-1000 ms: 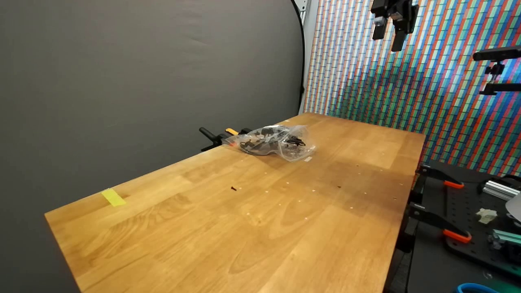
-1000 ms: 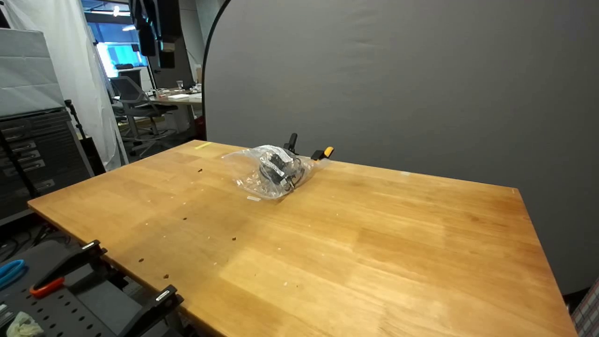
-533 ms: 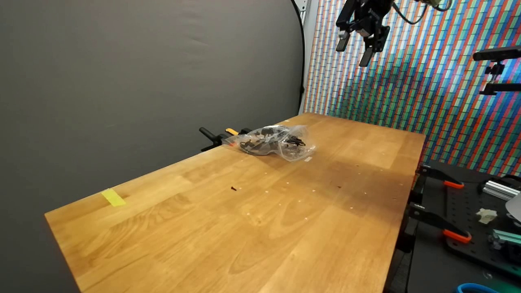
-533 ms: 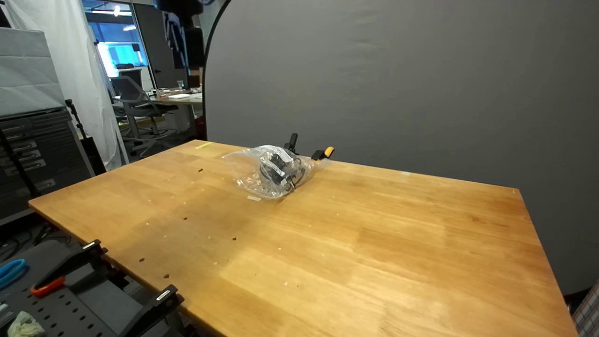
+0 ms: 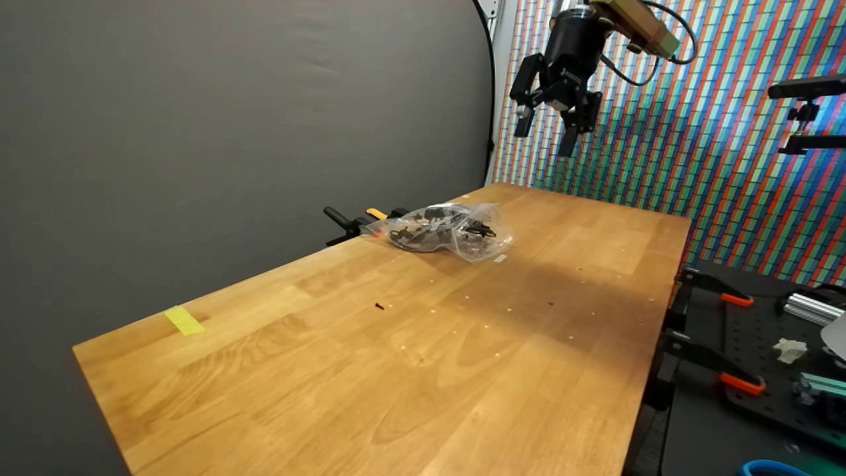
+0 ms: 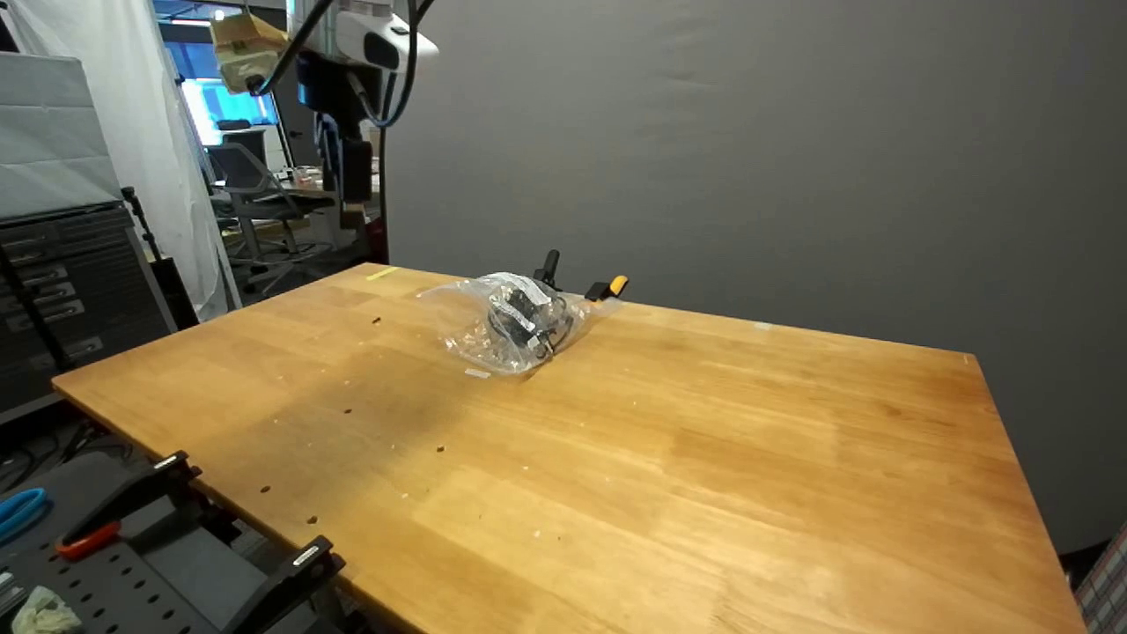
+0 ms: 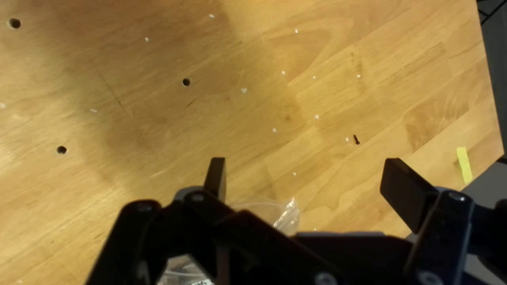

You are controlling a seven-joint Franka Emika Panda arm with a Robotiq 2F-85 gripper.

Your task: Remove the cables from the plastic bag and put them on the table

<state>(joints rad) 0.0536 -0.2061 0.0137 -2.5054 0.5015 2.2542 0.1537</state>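
Observation:
A clear plastic bag (image 5: 486, 246) lies on the wooden table (image 5: 370, 370), close to its back edge. Dark cables (image 5: 479, 229) show through the plastic. The bag (image 6: 467, 319) and the bundled cables (image 6: 525, 308) also show in an exterior view. My gripper (image 5: 544, 140) is open and empty, high above the table and apart from the bag. In the wrist view the fingers (image 7: 304, 166) stand wide apart with bare table (image 7: 237, 126) beyond them. Part of the bag (image 7: 288, 217) shows low between them; the gripper body hides most of it.
A clamp with a black handle (image 6: 549, 266) and a yellow-orange end (image 6: 619, 286) sits at the table edge behind the bag. A small dark screw (image 5: 379, 306) and yellow tape (image 5: 184, 320) are on the table. A black side bench (image 5: 700, 430) with orange-tipped clamps (image 5: 741, 383) adjoins the table.
The arm has come down into view and the gripper has moved lower and nearer to the bag, staying open. The bag and cables have not moved.

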